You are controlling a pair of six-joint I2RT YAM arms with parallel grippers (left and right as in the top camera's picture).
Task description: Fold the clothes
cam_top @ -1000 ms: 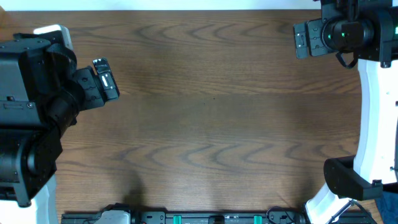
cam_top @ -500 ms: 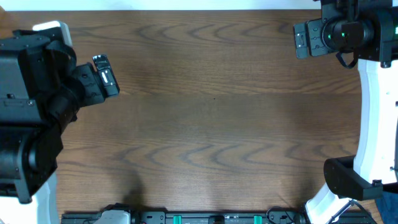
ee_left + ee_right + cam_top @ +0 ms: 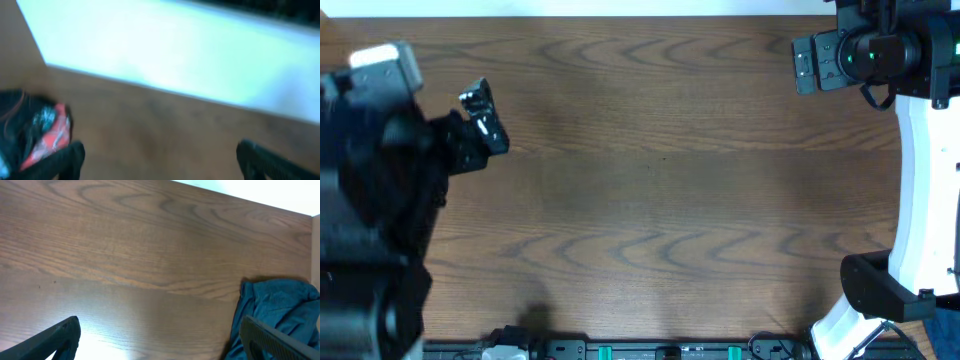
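Both hands are standing released, fingers spread wide, with only bare wood showing between them. Left hand (image 3: 482,118) is hovering at the left edge of the table (image 3: 660,190), its arm showing as a dark blur in the overhead view. Right hand (image 3: 806,62) is hanging over the far right corner.

In the left wrist view the black jersey (image 3: 22,127) is lying bunched on the table just beside that hand's left finger (image 3: 60,161), with a red and white logo patch facing up on the side nearest the finger. Whether finger and cloth are touching cannot be told, since the picture is blurred. The heap is too crumpled and too cut off by the frame to be giving any long axis or any direction for collar or hem.

In the right wrist view 1 blue garment (image 3: 277,307) is lying rumpled just ahead of that hand's right finger (image 3: 280,341), at the table's edge. Its folds are running roughly toward the hand, but its true long axis cannot be told.
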